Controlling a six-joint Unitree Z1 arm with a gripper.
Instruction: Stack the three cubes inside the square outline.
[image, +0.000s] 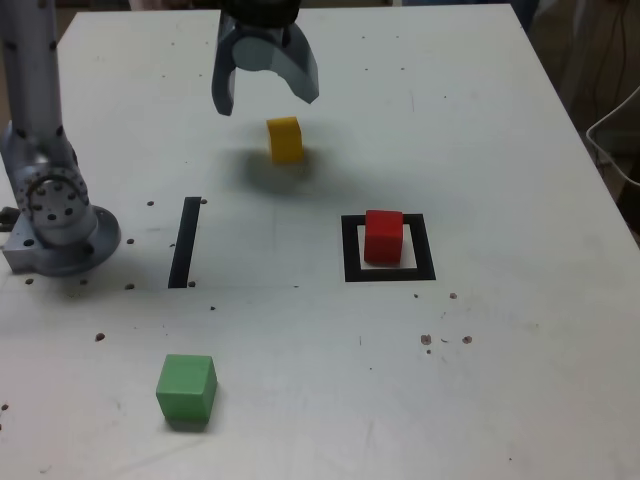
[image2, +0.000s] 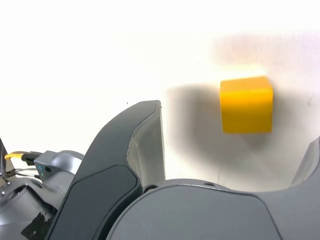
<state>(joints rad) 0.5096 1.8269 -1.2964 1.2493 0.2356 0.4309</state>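
1. White worktop (image: 500, 150), scuffed and speckled, carries everything; taking the table centre as the clock hub in the exterior view, the far edge is 12.
2. Grey arm base (image: 55, 215) sits at about 9, with the column rising out of frame; the arm reaches across to 12, wrist angled down toward the surface.
3. Gripper (image: 266, 92) hangs at 12, jaws spread wide, nothing between them; fingertips are above the worktop, not touching anything.
4. Square outline (image: 350, 250) lies at roughly 3, well apart from the gripper.
5. Black strip (image: 184, 242) at about 9, not part of the job.
6. Red cube (image: 383, 236) already sits inside the outline on its white centre: first layer done, judged from how it lies.
7. Green cube (image: 186, 388) at 7, untouched, well apart from the outline.
8. Yellow cube (image: 284, 138) at 12, just below the gripper tips; in the wrist view the yellow cube (image2: 246, 104) lies ahead between the two fingers, uncontacted.
9. Progress: one of three placed; yellow looks like the next pick, green after.
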